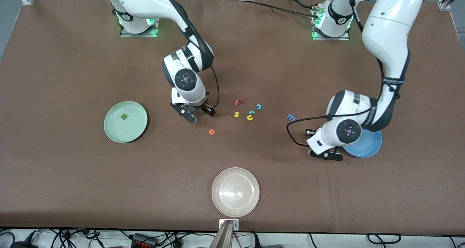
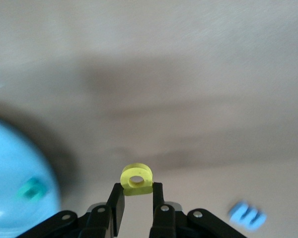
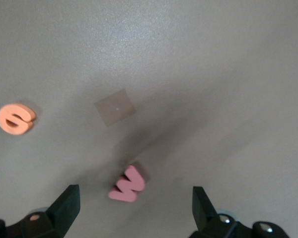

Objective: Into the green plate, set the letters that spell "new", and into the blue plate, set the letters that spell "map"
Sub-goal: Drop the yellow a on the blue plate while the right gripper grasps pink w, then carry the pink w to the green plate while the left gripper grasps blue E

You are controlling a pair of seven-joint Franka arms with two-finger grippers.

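Observation:
My left gripper (image 2: pixel 137 191) is shut on the yellow a (image 2: pixel 136 179), beside the blue plate (image 2: pixel 15 173), where the teal p (image 2: pixel 32 189) lies. In the front view this gripper (image 1: pixel 324 156) sits at the blue plate's (image 1: pixel 367 146) edge. The blue m (image 1: pixel 291 117) lies on the table near it. My right gripper (image 3: pixel 134 203) is open, its fingers either side of the pink w (image 3: pixel 127 184) on the table. The orange e (image 1: pixel 211 132) lies close to that gripper (image 1: pixel 201 115). The dark green n (image 1: pixel 124 116) rests in the green plate (image 1: pixel 125 130).
A loose cluster lies mid-table: red f (image 1: pixel 238 102), teal c (image 1: pixel 258 106), yellow s (image 1: pixel 236 114), yellow u (image 1: pixel 250 118). An off-white plate (image 1: pixel 235 192) stands near the table's front edge.

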